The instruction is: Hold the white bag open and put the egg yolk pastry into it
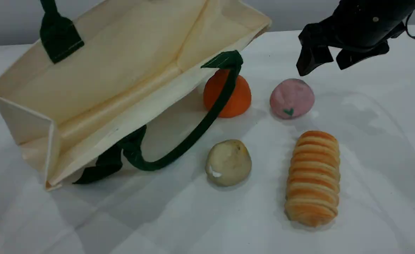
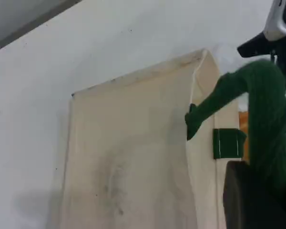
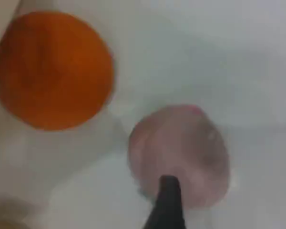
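Observation:
The white bag [image 1: 122, 67] lies tilted on the table with its mouth open toward the foods. Its upper green handle [image 1: 57, 33] runs up out of the scene view. In the left wrist view my left gripper [image 2: 264, 174] is shut on that green rope handle [image 2: 257, 105], above the bag's side [image 2: 128, 152]. The egg yolk pastry [image 1: 228, 162], a pale beige dome with a white chip, sits on the table in front of the bag's mouth, untouched. My right gripper [image 1: 329, 61] hangs open at the top right, above the pink ball and well away from the pastry.
An orange fruit [image 1: 228, 93] sits behind the bag's lower handle loop [image 1: 193, 137]. A pink ball [image 1: 292, 98] lies right of it, and a ridged golden bread roll [image 1: 313, 178] lies right of the pastry. The right wrist view shows the orange fruit [image 3: 52, 71] and the pink ball [image 3: 181, 152].

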